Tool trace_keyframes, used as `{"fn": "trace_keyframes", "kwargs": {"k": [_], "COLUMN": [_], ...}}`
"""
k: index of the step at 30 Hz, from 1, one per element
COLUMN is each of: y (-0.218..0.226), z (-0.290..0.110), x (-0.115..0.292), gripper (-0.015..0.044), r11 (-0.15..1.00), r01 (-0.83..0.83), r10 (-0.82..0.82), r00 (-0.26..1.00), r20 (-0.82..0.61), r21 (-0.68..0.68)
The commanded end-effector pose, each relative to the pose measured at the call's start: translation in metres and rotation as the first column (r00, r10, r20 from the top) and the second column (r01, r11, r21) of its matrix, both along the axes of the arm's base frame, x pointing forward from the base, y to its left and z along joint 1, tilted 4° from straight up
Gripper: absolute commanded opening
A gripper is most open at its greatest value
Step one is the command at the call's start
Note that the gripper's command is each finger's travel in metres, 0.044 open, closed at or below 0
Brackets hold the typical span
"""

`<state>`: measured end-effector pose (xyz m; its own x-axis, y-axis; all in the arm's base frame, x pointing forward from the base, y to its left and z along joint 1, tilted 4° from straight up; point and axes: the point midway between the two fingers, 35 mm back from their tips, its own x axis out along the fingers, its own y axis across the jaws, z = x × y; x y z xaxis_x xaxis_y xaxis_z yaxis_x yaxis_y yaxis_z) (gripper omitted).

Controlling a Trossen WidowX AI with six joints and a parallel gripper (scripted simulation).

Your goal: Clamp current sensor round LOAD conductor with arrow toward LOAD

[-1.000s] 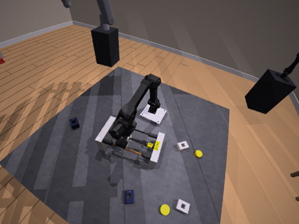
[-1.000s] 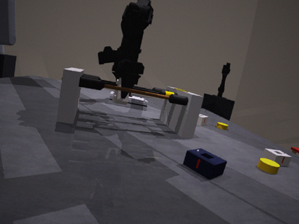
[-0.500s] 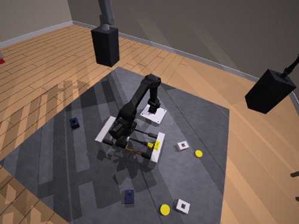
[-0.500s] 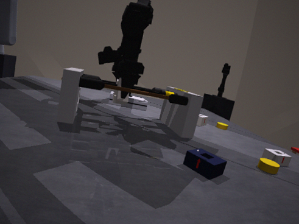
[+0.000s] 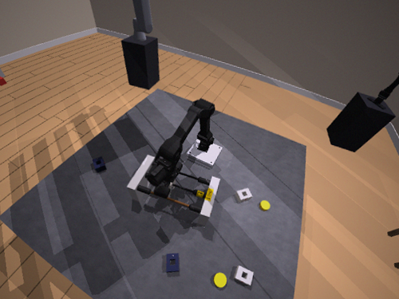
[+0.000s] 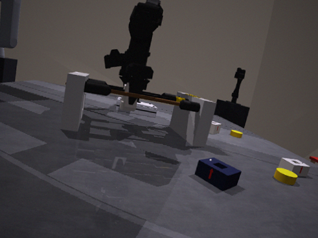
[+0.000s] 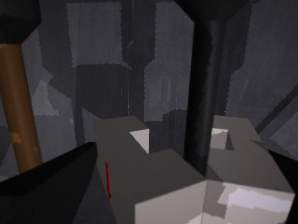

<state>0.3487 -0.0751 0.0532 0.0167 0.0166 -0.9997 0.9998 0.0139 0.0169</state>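
My gripper (image 5: 162,188) (image 6: 135,85) (image 7: 173,151) is shut on the pale grey split-core sensor (image 7: 165,182) (image 6: 127,105), its fingers still wide apart. The sensor's jaw is open and straddles a black conductor (image 7: 207,90) (image 5: 185,188), the middle one of three rods. That rod ends at the yellow LOAD marker (image 5: 209,194) (image 6: 180,99). A red arrow (image 7: 107,181) shows on the sensor's left side in the wrist view. A brown conductor (image 7: 20,110) (image 5: 179,203) (image 6: 145,98) runs beside it. The rods span two white end blocks (image 5: 137,173) (image 6: 74,99). I cannot tell whether the sensor is latched.
Navy blocks (image 5: 172,262) (image 6: 217,173) (image 5: 98,164), white blocks (image 5: 244,275) (image 5: 244,194) (image 6: 294,166) and yellow discs (image 5: 219,280) (image 5: 264,204) (image 6: 286,175) lie on the grey mat. Two other arms stand on black pedestals (image 5: 140,61) (image 5: 359,120).
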Motion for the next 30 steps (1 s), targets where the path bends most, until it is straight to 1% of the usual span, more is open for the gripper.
{"fn": "trace_keyframes", "kwargs": {"k": [1,6,17,30], "y": [0.0001,0.0001,0.0001,0.0001], "z": [-0.0021,-0.0021,-0.0021,-0.0021], "x": [-0.0004,-0.0004,-0.0004,-0.0004], "gripper": [0.032,0.0287,0.0,0.0], "r11": [1.0,1.0,1.0,1.0], "r01": [0.0,0.0,0.0,0.0], "r10": [0.0,0.0,0.0,0.0], "r00": [1.0,1.0,1.0,1.0], "r20": [-0.006,-0.006,-0.006,-0.006], "r21": [0.001,0.001,0.001,0.001]}}
